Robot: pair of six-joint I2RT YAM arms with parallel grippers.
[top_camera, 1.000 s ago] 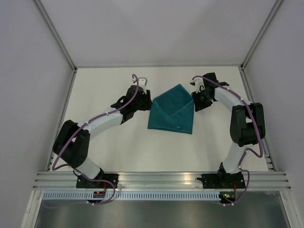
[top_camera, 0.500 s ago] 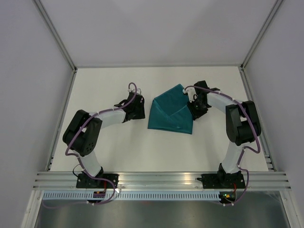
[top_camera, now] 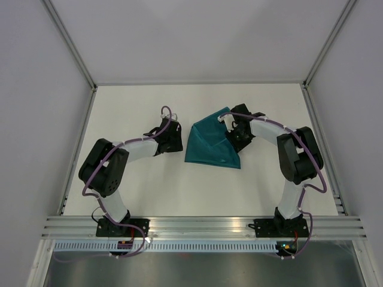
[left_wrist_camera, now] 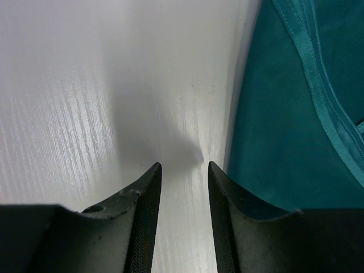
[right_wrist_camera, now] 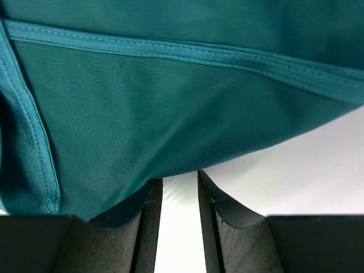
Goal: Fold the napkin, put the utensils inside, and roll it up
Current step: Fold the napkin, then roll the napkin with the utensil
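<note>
The teal napkin (top_camera: 210,143) lies partly folded in the middle of the table, with flaps overlapping into a rough five-sided shape. My left gripper (top_camera: 178,139) is open and low over the bare table just left of the napkin's left edge (left_wrist_camera: 296,114); only table shows between its fingers (left_wrist_camera: 183,168). My right gripper (top_camera: 236,139) is at the napkin's right side, slightly open. The cloth's hemmed edge (right_wrist_camera: 170,114) drapes over its left fingertip and bare table shows in the gap (right_wrist_camera: 179,181). No utensils are in view.
The white table (top_camera: 149,179) is walled by white panels with metal frame posts at the back corners. An aluminium rail (top_camera: 203,226) holding both arm bases runs along the near edge.
My right gripper has moved left into the napkin's right side, and the cloth's right corner has shifted left and bunched. My left arm pulled back a little, then stayed.
</note>
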